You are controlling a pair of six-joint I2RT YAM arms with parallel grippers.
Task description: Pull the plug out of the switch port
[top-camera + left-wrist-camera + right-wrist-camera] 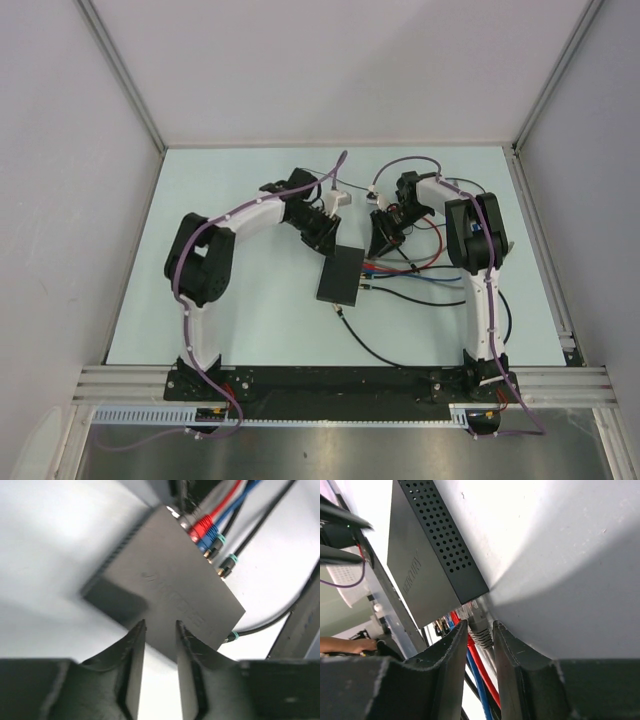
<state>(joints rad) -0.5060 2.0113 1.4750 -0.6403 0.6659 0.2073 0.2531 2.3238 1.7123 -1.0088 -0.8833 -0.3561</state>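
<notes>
- One pale desk (250, 330) carries the whole scene.
- Two arms reach in from its near edge. The left arm (215, 250) curls toward the middle and the right arm (480, 260) bends in from the other side, so both wrists meet over one box.
- Flat and matte black, the switch box (340, 272) lies near the middle of the desk between the two wrists, one side perforated with vent holes.
- Several cables (420, 280), red, blue, black and grey, fan out from one edge of the box toward the right arm.
- Over a corner of the box hangs the left pincer (160, 622), its fingers a narrow gap apart with nothing between them. Whether the tips touch the lid cannot be told.
- At the end of the row of connectors, the right pincer (480, 623) straddles the grey plug (481, 635), fingers part open on both sides of its boot and not yet gripping it.
- Seated in the switch port (471, 605) on the box's edge, the plug is not yet out. The approach looks done, and the grasp and the pull itself are what is left.
</notes>
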